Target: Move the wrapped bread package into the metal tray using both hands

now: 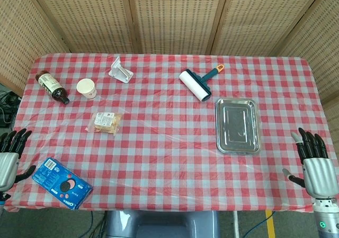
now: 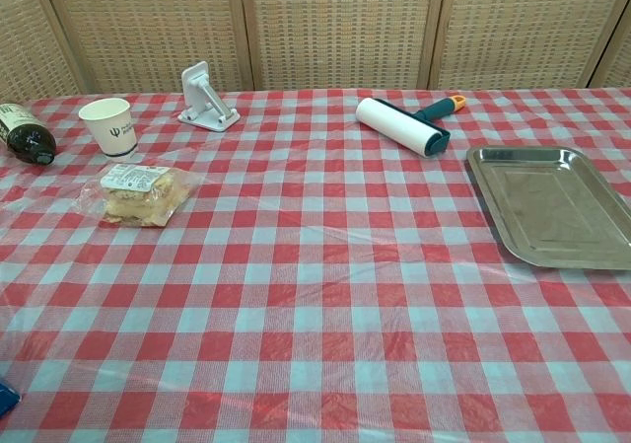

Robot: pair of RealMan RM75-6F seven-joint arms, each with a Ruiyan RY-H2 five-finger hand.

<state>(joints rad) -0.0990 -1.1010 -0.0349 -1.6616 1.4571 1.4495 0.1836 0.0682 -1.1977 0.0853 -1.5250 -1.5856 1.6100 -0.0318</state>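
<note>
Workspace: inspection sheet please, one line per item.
Surface: table under red checked cloth with clear plastic cover.
Job's things: bread package left of centre, untouched; metal tray at right, empty.
Clutter: bottle lying flat, paper cup, white bracket, lint roller, Oreo box.
Robot hands: left robot hand and right robot hand open at near corners, holding nothing.
Cables: some on floor, far left.
Surroundings: woven screens behind.

A red-and-white checked tablecloth (image 1: 169, 142) covers the table, with a blue cookie box (image 1: 62, 183) just beside the silver-backed, black-fingered left hand (image 1: 9, 156). The shiny silver metal tray (image 1: 238, 125) lies to the left of the matching right hand (image 1: 315, 166). The lint roller (image 1: 196, 83) is white with a teal-and-orange handle, the paper cup (image 1: 87, 88) white, the bottle (image 1: 52, 86) dark brown.
</note>
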